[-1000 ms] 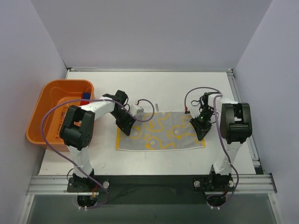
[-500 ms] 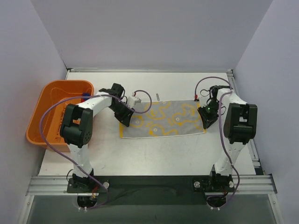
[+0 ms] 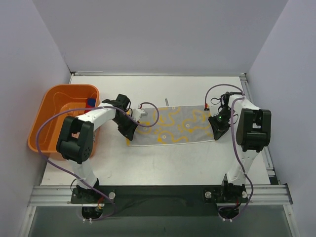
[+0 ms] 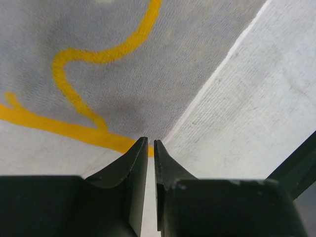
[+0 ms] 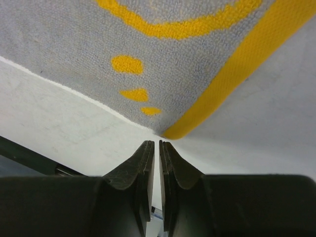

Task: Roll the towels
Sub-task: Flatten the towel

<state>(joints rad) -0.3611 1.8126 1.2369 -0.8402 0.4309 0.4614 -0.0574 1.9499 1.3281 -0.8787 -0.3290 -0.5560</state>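
tub [image 3: 69, 88]: orange, well to the left of my left fingers and clear of them. A blue and red thing [image 3: 90, 102] lies in its far corner, too small for me to make out. I see no shift in either since a second ago.

left fingers [image 3: 130, 137]: closed down to a hairline slit. In my left wrist view the towel's near left corner runs straight into the tips [image 4: 146, 145], so I read it as pinched. A second ago these fingers sat about as far from the arm bases. They have since hardly moved, and the left elbow has swung outward.

towel [image 3: 173, 126]: grey with yellow squiggles and a yellow border, lying flat and unrolled on the table [image 3: 163, 163]. It is stretched between the two sets of fingers, and its body lies beyond both sets of tips. It sits farther from the arm bases than a second ago and has hardly moved in the last half second.

right fingers [image 3: 218, 135]: pressed almost together, with only a thin line between them. The towel's near right corner, with its yellow border, meets the tips [image 5: 152, 145], but I take it as not gripped. They went away from the bases together with the towel, and have held about the same spot for the last half second.
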